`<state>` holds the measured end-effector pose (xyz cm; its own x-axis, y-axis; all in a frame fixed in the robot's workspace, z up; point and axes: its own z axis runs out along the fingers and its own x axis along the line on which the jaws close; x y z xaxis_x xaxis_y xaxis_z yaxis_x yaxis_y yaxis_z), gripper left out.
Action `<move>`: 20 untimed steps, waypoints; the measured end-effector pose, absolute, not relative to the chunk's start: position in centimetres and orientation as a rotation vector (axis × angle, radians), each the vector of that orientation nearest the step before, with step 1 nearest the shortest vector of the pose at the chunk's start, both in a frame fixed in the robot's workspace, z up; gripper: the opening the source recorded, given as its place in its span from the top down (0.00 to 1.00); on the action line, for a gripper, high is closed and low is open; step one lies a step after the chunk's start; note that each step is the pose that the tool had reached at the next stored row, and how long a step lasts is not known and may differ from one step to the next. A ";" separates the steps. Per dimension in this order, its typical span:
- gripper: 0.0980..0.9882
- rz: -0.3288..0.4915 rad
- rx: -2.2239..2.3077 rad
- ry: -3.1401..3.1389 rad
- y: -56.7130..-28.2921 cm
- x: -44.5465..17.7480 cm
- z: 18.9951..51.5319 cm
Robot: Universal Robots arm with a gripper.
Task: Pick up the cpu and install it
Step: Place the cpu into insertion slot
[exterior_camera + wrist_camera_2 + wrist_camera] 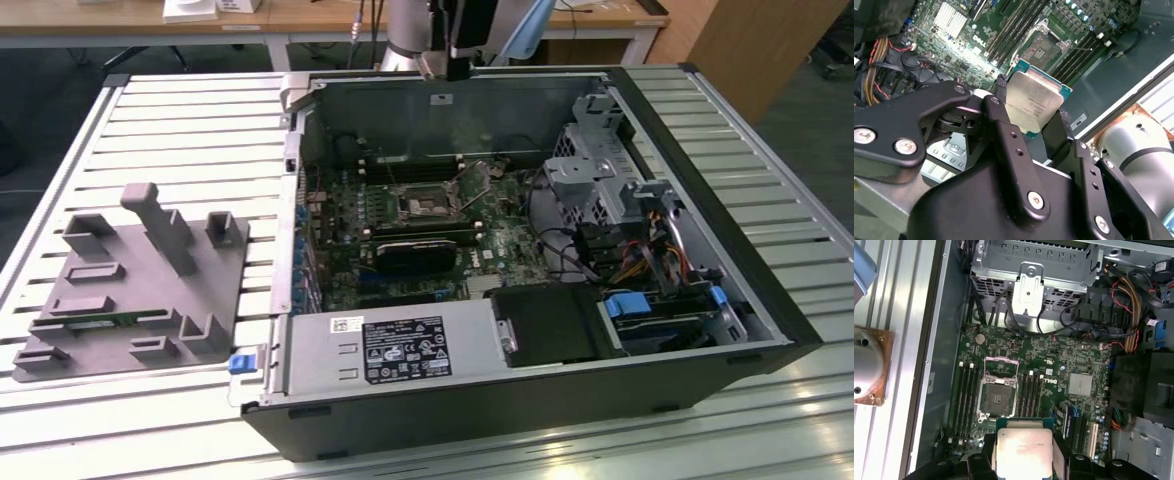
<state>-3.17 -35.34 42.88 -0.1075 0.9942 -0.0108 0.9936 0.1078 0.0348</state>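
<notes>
Black fingers [1004, 137] of the gripper [1031, 120] are pinching the cpu [1036, 100] by two opposite edges, holding it in the air, apart from the open socket [998, 395]. Around the socket, the green motherboard [1059, 365] is lying inside the open computer case [454, 400], which is sitting on the slatted table [174, 130].

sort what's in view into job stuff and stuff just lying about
Job: cpu, held in the end effector; open socket on the motherboard.
Lying about: grey fixture on the table; drive cage; cables.
</notes>
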 end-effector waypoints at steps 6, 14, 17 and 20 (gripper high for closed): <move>0.51 0.028 2.123 2.273 -35.3 -3.2 42.9; 0.51 0.026 2.193 2.204 -35.3 -3.2 42.8; 0.51 0.026 2.225 2.171 -35.3 -3.2 42.8; 0.51 0.025 2.236 2.160 -35.3 -3.2 42.7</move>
<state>-3.17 -35.29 42.72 0.0350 0.9993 -0.0112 0.9988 -0.0346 0.0347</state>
